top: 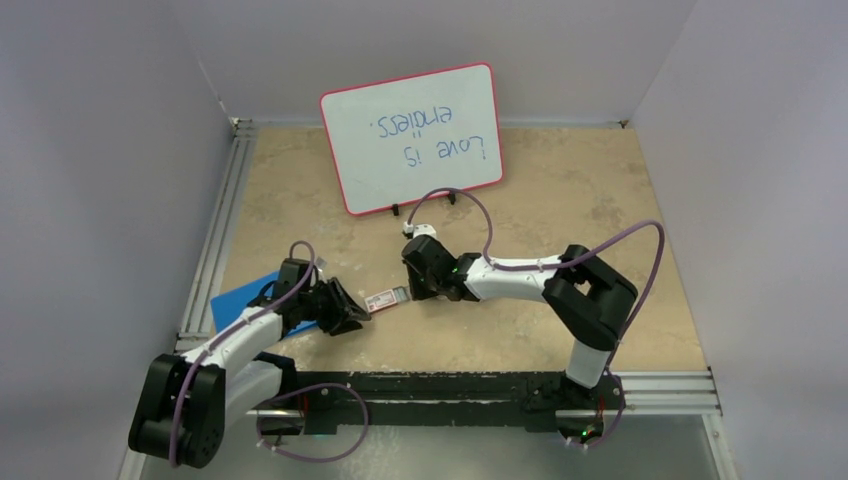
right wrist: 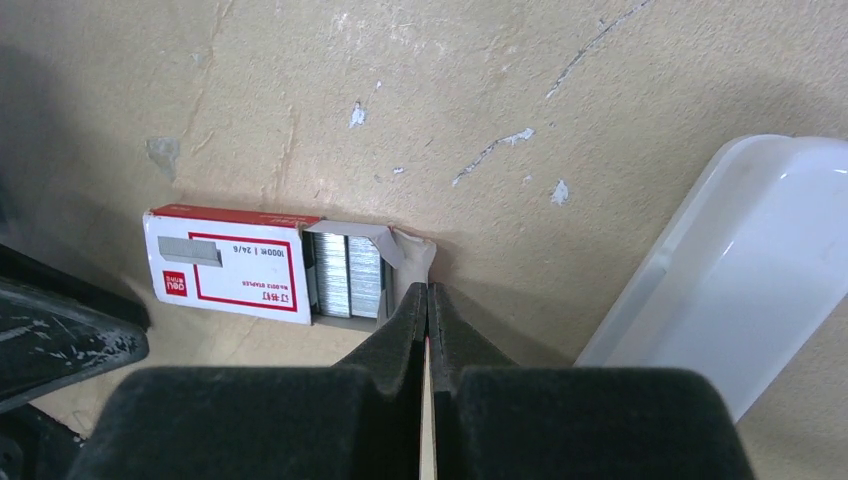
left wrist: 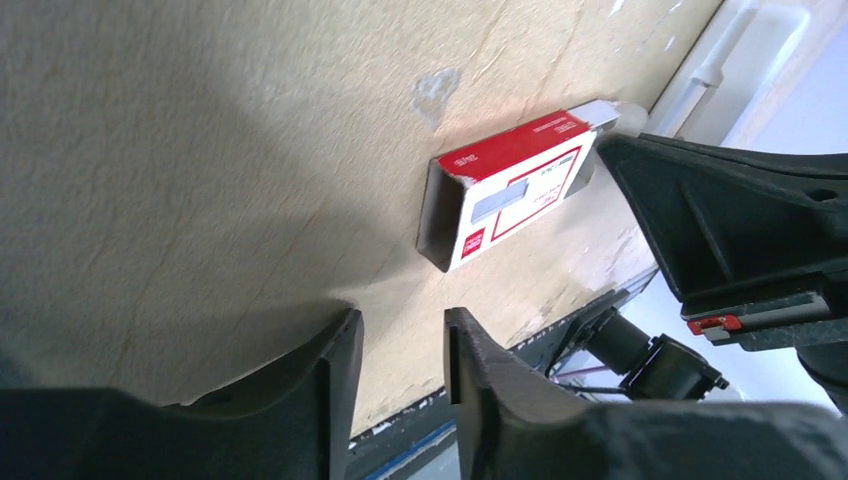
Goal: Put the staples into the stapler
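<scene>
Near the middle of the table, the red box lay flat with its white label up, between the two arms. The left gripper sat at its 9 o'clock and the right gripper at its 3 o'clock. The grey tray stood partly slid out of the box toward the right arm, so the staples showed as silvery strips packed side by side inside it, none lifted out. The right gripper's fingers were pressed together, with their tips against the tray's end wall. This looked like a pull meant to draw the tray out of its sleeve, though whether any of the thin wall was caught between them could not be told. The left gripper was parted by a modest gap and held nothing. It hovered low, a little apart from the sleeve's open end, probably placed there to stop the box from sliding along with the tray. A white plastic piece with a rounded edge lay at 3 o'clock in the right wrist view; whether it was the stapler could not be told. By this reading, loading had not begun.
</scene>
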